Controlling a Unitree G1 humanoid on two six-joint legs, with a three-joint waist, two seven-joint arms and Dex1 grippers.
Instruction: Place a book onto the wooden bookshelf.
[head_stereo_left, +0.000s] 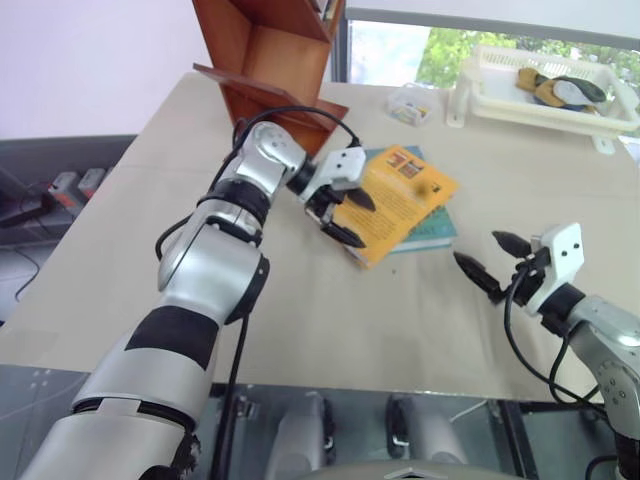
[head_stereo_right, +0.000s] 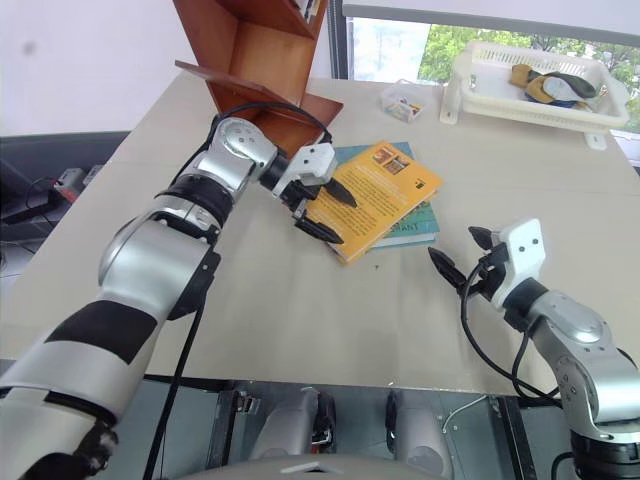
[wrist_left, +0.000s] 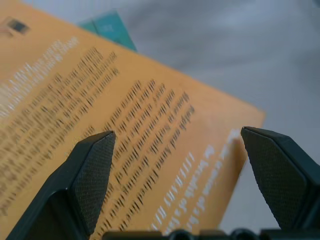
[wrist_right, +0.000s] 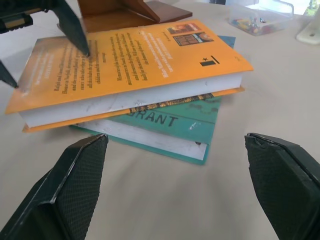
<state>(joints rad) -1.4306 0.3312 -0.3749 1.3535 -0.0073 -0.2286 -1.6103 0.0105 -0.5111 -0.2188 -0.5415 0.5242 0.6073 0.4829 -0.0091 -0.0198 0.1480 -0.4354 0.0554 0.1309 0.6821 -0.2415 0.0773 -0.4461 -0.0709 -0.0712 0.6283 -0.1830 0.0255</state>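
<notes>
Judged as the approach-to-grasp step, nothing lifted yet. Found the book (head_stereo_left: 400, 205) lying flat, cover up, on top of a thinner teal book (head_stereo_left: 437, 232) near the middle of the table (head_stereo_left: 330, 330), at about 5 o'clock from the wooden bookshelf (head_stereo_left: 270, 60) and apart from its base. Left gripper (head_stereo_left: 342, 213) poised at the book's near-left corner, fingers spread wide, one tip over the cover and the other off the edge at about 7 o'clock, gripping nothing (contact with the cover could not be told apart from a close hover). Right gripper (head_stereo_left: 492, 255) parked at about 4 o'clock from the stack, well apart, likewise splayed and empty, aimed toward the books. Long axis of the book ran from 7 o'clock to 1 o'clock in the head views, the end with the small pictures pointing to 1 o'clock, away from the robot; white page edges faced the right gripper, at about 4 o'clock. Next move, as a judgement: bracket the thick corner between both fingers, close firmly without dragging the teal book along, then lift, tip upright and carry toward 11 o'clock into a slanted bay of the shelf.
</notes>
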